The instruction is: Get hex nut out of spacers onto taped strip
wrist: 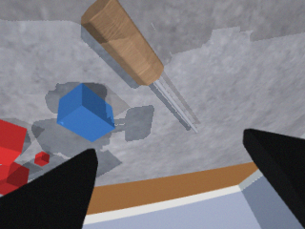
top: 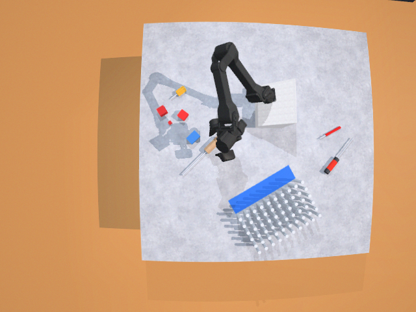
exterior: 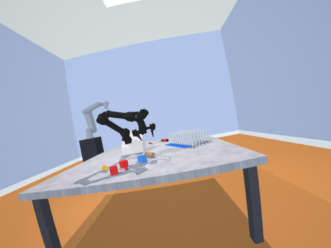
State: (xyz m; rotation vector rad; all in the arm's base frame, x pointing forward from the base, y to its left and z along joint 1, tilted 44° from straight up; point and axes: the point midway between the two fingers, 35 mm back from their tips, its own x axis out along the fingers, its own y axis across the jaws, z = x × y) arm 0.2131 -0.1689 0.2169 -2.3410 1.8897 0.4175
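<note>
Above the table (top: 319, 67) (exterior: 186, 160), we hold our claw (top: 225, 147) (exterior: 145, 133) (wrist: 171, 146) spread, with nothing pinched. Apart from it, the pegs (top: 275, 214) (exterior: 190, 136) stand behind the blue strip (top: 262, 188) (exterior: 177, 145); we cannot make out the nut. Near our claw lies the wooden-handled tool (top: 210, 145) (exterior: 149, 154) (wrist: 125, 44), beside a smaller blue block (top: 193, 137) (exterior: 141, 158) (wrist: 86, 113).

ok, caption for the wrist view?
Open end effector above the table, wooden-handled tool and blue block in view.
</note>
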